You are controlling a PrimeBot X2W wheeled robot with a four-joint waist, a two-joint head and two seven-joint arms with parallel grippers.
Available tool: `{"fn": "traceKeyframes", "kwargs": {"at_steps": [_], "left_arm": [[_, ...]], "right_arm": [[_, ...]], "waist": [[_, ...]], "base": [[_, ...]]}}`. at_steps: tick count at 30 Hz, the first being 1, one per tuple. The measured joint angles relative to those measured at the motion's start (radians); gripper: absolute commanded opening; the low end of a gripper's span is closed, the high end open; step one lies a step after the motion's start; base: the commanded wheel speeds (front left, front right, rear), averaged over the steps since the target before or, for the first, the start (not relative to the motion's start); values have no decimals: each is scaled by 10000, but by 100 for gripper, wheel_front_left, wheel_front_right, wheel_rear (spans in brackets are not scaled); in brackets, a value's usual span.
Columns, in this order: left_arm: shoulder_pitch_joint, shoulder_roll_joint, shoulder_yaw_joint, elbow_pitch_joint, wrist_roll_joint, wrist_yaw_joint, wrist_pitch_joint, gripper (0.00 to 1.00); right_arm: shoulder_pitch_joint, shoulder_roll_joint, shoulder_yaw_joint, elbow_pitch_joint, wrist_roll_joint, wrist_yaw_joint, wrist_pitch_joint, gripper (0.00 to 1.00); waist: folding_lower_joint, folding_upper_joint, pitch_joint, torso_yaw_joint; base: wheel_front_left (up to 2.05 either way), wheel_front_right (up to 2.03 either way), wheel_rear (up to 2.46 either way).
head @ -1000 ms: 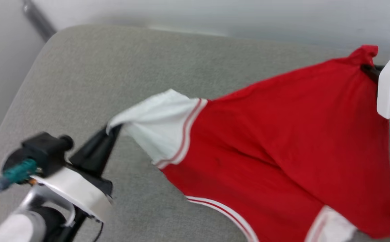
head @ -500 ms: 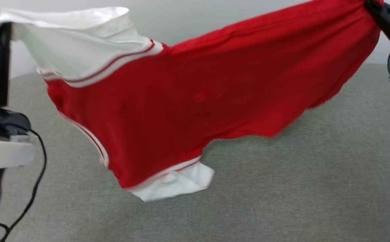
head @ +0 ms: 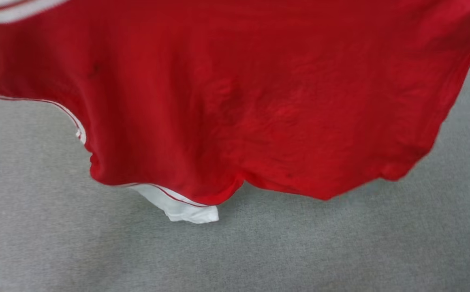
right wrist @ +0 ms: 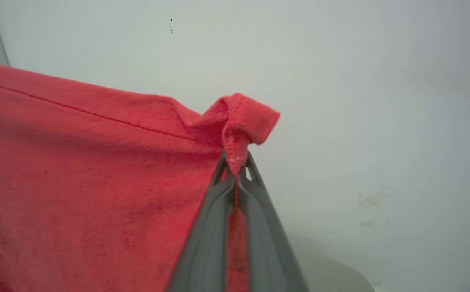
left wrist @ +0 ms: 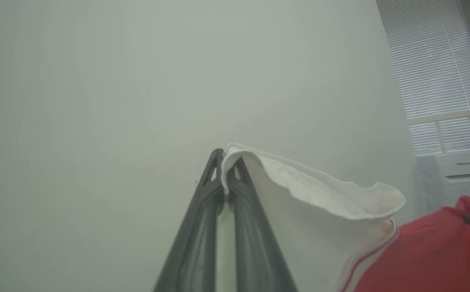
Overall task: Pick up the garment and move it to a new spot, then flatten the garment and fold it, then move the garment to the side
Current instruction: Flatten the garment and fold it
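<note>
over the grey woven surface [head: 283,251], our red fabric jersey with white sleeves [head: 235,101] has risen and hangs stretched; left gripper [left wrist: 225,164] clamps a sleeve, right gripper [right wrist: 235,166] a red corner, so we can relocate it.

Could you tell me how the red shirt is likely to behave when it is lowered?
The red fabric shirt with white sleeves looks floppy: it sags between its two pinched ends. Probably light, since the left pincer and right pincer hold it by small pinches. Its dangling white sleeve may crumple first.
</note>
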Motion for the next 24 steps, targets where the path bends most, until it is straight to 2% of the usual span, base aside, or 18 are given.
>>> {"fn": "traceKeyframes", "kwargs": {"at_steps": [5,15,21,24], "left_arm": [[-1290,305,-163,470,-4,-104,293,0],[-5211,472,-1283,2600,107,-819,853,0],[-8331,-105,-2010,4702,686,-1269,493,0],[-9758,-779,-2102,5979,663,-1350,63,0]], "right_arm": [[-437,198,-119,-105,-123,0,-255,0],[-2306,10,-276,554,-713,0,-924,0],[-4290,-125,-163,1925,-1049,2,-1396,0],[-5493,-234,36,2708,-1392,6,-1714,0]], "waist": [[0,0,498,-233],[1,0,2226,-289],[1,0,3647,-71],[2,0,4339,89]], "base": [[0,0,0],[0,0,0],[0,0,0],[0,0,0]]}}
